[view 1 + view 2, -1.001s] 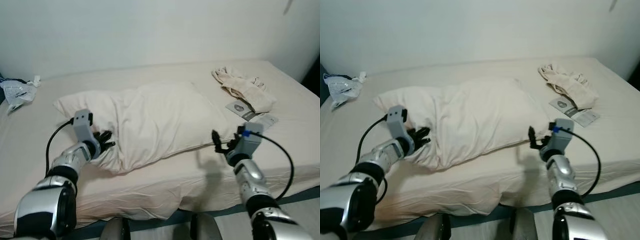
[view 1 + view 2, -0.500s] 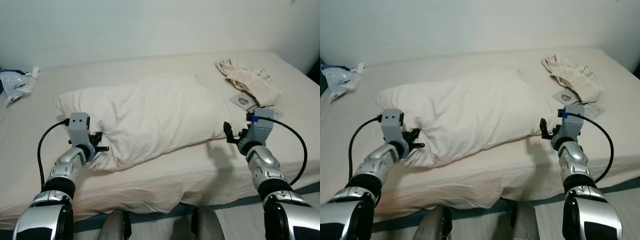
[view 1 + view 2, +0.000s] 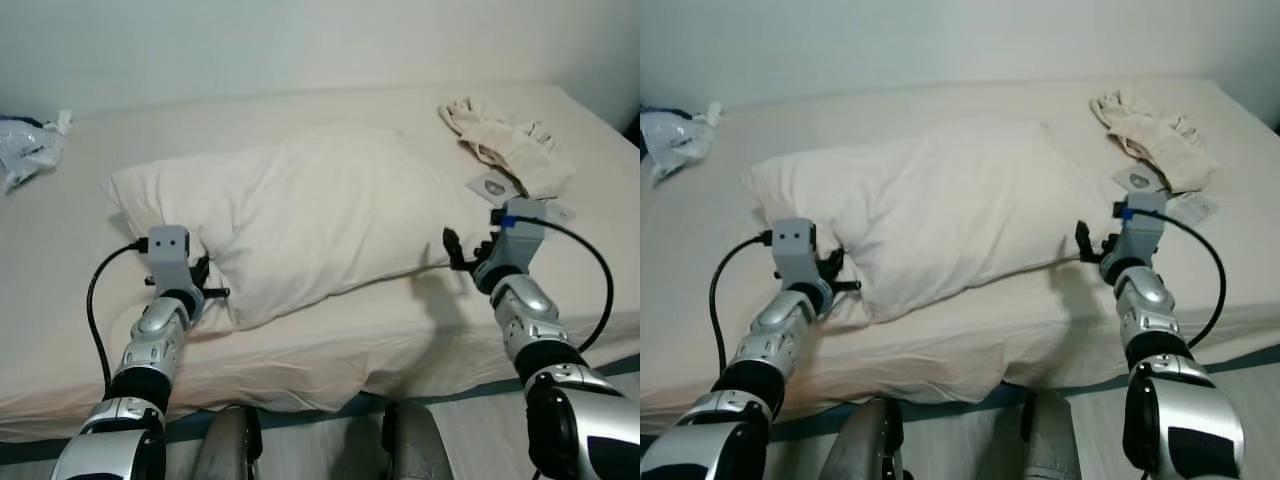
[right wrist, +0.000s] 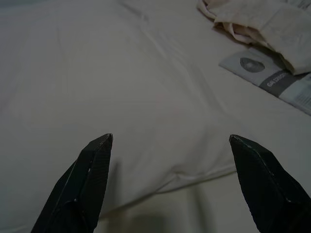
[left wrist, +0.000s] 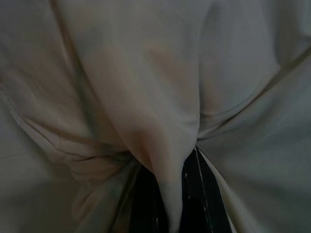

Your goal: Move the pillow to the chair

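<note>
Left gripper (image 3: 200, 285) pinching a fold of pillow (image 3: 300, 215) fabric at its near left corner; wrist view shows cloth bunched between the black fingers (image 5: 146, 204). Right gripper (image 3: 462, 255) fingers spread wide, just off the pillow's right end, not touching. Pillow lies on bed (image 3: 330, 340), long axis running left-right between both arms. Right side ungrasped; pillow sits ahead and to the left of that gripper. Folded cloth (image 3: 505, 150) and card (image 4: 265, 73) far right.

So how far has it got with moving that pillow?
Early days. The left hand has pinched a fold of the pillow at its near corner. The right hand is open at the pillow's other end, gripping nothing. The pillow lies on the bed; lifting and carrying remain.
</note>
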You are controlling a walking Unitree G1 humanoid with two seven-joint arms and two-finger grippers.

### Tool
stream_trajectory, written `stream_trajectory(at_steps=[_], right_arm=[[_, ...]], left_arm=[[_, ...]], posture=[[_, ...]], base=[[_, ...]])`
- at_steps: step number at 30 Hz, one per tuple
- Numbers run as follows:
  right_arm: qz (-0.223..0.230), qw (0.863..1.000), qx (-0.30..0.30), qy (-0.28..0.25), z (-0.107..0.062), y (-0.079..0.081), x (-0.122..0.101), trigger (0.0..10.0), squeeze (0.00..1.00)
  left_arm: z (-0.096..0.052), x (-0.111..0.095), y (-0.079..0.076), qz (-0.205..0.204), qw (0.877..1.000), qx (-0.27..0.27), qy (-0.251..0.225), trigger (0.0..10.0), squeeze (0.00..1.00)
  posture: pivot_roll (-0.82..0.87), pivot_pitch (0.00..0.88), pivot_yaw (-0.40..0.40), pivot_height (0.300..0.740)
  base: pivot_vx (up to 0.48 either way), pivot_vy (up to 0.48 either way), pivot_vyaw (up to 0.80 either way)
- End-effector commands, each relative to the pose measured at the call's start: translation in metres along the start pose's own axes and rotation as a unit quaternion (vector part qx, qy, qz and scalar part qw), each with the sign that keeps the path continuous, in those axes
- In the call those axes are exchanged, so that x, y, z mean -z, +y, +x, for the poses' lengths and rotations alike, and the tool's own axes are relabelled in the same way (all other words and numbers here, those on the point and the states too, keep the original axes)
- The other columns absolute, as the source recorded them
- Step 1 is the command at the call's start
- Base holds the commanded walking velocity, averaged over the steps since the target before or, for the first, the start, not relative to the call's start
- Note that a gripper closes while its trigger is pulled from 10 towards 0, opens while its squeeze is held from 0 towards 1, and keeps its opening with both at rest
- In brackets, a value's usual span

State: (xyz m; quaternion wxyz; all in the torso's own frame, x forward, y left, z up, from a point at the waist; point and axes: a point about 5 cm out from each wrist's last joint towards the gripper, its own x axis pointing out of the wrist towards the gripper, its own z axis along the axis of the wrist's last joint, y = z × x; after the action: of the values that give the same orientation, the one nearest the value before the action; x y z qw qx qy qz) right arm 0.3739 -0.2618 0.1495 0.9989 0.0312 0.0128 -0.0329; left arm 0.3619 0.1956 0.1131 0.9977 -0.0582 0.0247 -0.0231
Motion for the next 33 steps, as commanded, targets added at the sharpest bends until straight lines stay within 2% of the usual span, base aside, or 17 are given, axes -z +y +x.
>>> stream_trajectory(at_steps=[1, 7, 9, 12, 15, 16, 20, 22, 24, 26, 29, 30, 31, 33], right_arm=[[0.001, 1.000, 0.008, 0.007, 0.000, -0.003, 0.000, 10.0, 0.00], [-0.006, 1.000, 0.014, -0.007, 0.004, -0.009, -0.015, 10.0, 0.00], [-0.012, 1.000, 0.021, -0.003, 0.005, -0.013, -0.019, 10.0, 0.00], [-0.007, 1.000, 0.025, -0.005, 0.005, -0.016, -0.022, 10.0, 0.00], [0.052, 0.998, 0.044, -0.016, 0.006, -0.020, -0.027, 10.0, 0.00], [0.052, 0.998, 0.044, -0.016, 0.006, -0.020, -0.027, 10.0, 0.00], [0.170, 0.983, 0.057, -0.034, 0.006, -0.024, -0.028, 10.0, 0.00], [0.183, 0.981, 0.060, -0.035, 0.006, -0.025, -0.027, 10.0, 0.00], [0.219, 0.973, 0.059, -0.040, 0.007, -0.021, -0.027, 10.0, 0.00], [0.226, 0.972, 0.056, -0.041, 0.008, -0.019, -0.027, 10.0, 0.00], [0.300, 0.953, 0.016, -0.045, 0.015, 0.002, -0.031, 10.0, 0.00], [0.302, 0.952, -0.001, -0.046, 0.018, 0.009, -0.033, 10.0, 0.00], [0.302, 0.952, -0.001, -0.046, 0.018, 0.009, -0.033, 10.0, 0.00], [0.291, 0.955, -0.035, -0.045, 0.022, 0.025, -0.038, 10.0, 0.00]], left_arm=[[-0.006, 0.006, 0.009, 0.003, 1.000, 0.000, 0.010, 10.0, 0.00], [-0.004, -0.008, 0.016, -0.005, 1.000, 0.013, -0.010, 10.0, 0.00], [-0.004, -0.016, 0.022, -0.008, 1.000, 0.003, -0.023, 10.0, 0.00], [-0.004, -0.021, 0.026, -0.017, 0.999, -0.008, -0.032, 10.0, 0.00], [-0.006, -0.026, 0.029, -0.004, 0.999, -0.011, -0.043, 10.0, 0.00], [-0.006, -0.026, 0.029, -0.004, 0.999, -0.011, -0.043, 10.0, 0.00], [-0.012, -0.031, 0.028, 0.007, 0.998, -0.002, -0.058, 10.0, 0.00], [-0.014, -0.032, 0.028, 0.008, 0.998, 0.000, -0.061, 10.0, 0.00], [-0.020, -0.034, 0.030, 0.006, 0.997, -0.001, -0.073, 10.0, 0.00], [-0.021, -0.034, 0.030, 0.006, 0.997, -0.002, -0.075, 10.0, 0.00], [-0.023, -0.035, 0.032, 0.007, 0.997, -0.008, -0.078, 10.0, 0.00], [-0.022, -0.035, 0.032, 0.006, 0.997, -0.009, -0.077, 10.0, 0.00], [-0.022, -0.035, 0.032, 0.006, 0.997, -0.009, -0.077, 10.0, 0.00], [-0.021, -0.038, 0.030, 0.004, 0.997, -0.008, -0.080, 10.0, 0.00]], posture=[[0.01, 0.318, -0.005, 0.566], [0.02, 0.345, 0.001, 0.566], [0.04, 0.394, 0.008, 0.566], [0.05, 0.398, 0.010, 0.566], [0.08, 0.430, 0.026, 0.566], [0.08, 0.430, 0.026, 0.566], [0.13, 0.458, 0.039, 0.566], [0.13, 0.463, 0.040, 0.566], [0.14, 0.469, 0.047, 0.566], [0.15, 0.466, 0.048, 0.566], [0.15, 0.462, 0.051, 0.566], [0.15, 0.462, 0.052, 0.566], [0.15, 0.462, 0.052, 0.566], [0.16, 0.459, 0.055, 0.566]], base=[[0.000, 0.000, 0.00], [0.000, 0.000, 0.00], [0.000, 0.000, 0.00], [0.000, 0.000, 0.00], [0.000, 0.000, 0.00], [0.000, 0.000, 0.00], [0.000, 0.000, 0.00], [0.000, 0.000, 0.00], [0.000, 0.000, 0.00], [0.000, 0.000, 0.00], [0.000, 0.000, 0.00], [0.000, 0.000, 0.00], [0.000, 0.000, 0.00], [0.000, 0.000, 0.00]])
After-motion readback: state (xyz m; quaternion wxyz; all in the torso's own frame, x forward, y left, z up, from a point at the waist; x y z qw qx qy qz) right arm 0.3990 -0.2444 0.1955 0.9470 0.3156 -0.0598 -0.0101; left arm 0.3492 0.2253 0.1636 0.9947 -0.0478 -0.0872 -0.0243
